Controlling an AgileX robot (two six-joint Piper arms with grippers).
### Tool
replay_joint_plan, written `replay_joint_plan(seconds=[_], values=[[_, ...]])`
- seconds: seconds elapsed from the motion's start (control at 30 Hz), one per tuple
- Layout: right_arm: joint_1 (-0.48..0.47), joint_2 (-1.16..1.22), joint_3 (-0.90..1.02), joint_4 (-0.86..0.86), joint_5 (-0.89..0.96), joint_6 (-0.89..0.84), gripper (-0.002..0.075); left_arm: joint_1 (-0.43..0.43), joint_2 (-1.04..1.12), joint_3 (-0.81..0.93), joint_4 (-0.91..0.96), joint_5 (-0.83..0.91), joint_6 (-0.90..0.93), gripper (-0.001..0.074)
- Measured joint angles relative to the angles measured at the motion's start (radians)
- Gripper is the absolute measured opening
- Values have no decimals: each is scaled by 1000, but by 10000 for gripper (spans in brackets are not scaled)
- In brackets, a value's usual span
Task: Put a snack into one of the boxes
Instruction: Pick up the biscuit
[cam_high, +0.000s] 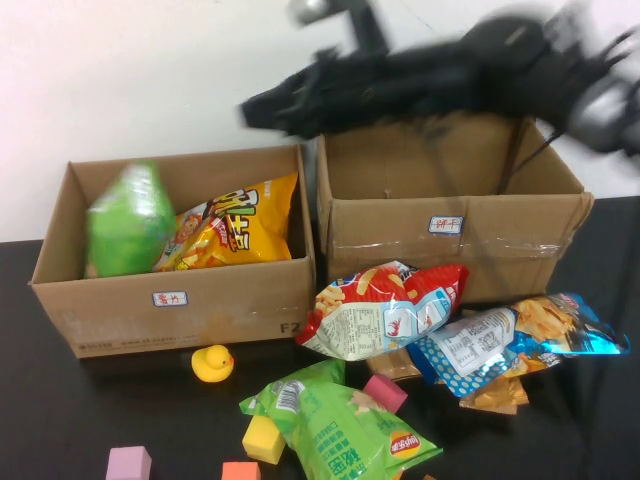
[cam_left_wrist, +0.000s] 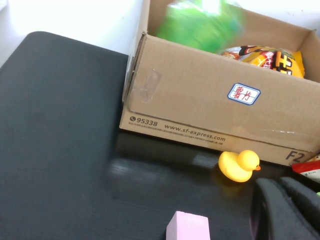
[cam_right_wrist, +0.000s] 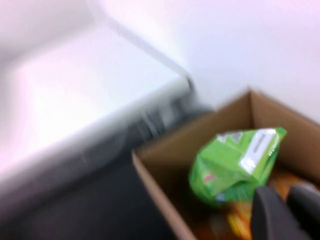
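The snack, a bright green crinkly bag, sits at the left end of the low box, blurred in the high view, propped beside the yellow-orange chip bag. The right wrist view shows the white patch near its top edge, and the bag lies just ahead of my right gripper, free of the fingers. So it is well left of and below that gripper as the high view has it.

Right gripper: reaching across above the taller taped box, blurred. Nothing is pinched in it; the fingers are only slightly spread.

Left gripper: well above the table, well back from the rubber duck and a pink block, in front of the low box. Finger state: shut.

Handling, my estimate: light, air-filled, soft foil skin that dents and crackles, slick surface. Contents fragile, so squeeze little. Best hold is the flat crimped seam at the top edge, by the white patch, where the film is doubled and stiff; a pinch across the puffed belly would likely slide off or crush chips.

Judged from its position, the snack looks delivered or nearly so.
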Motion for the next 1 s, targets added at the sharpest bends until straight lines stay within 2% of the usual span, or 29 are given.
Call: replay_joint_plan(seconds=[0.1,0.27,0.33,0.37,0.5,0.7,0.9,1.0], values=[[-35,-109,-1,-278,122,167,26,0,0,0,0,0,2,-3],[-40,-272,7,-758,281,412,7,0,0,0,0,0,2,-3],[-40,-344,57,-878,292,471,6,0,0,0,0,0,2,-3],[-40,-418,145,-955,276,523,6,0,0,0,0,0,2,-3],[-44,-597,435,-1025,144,572,6,0,0,0,0,0,2,-3],[-53,-790,892,-1043,-87,584,6,0,0,0,0,0,2,-3],[-51,-805,1171,-1033,-159,636,8,0,0,0,0,0,2,-3],[-22,-783,1251,-1033,-221,643,53,0,0,0,0,0,2,-3]])
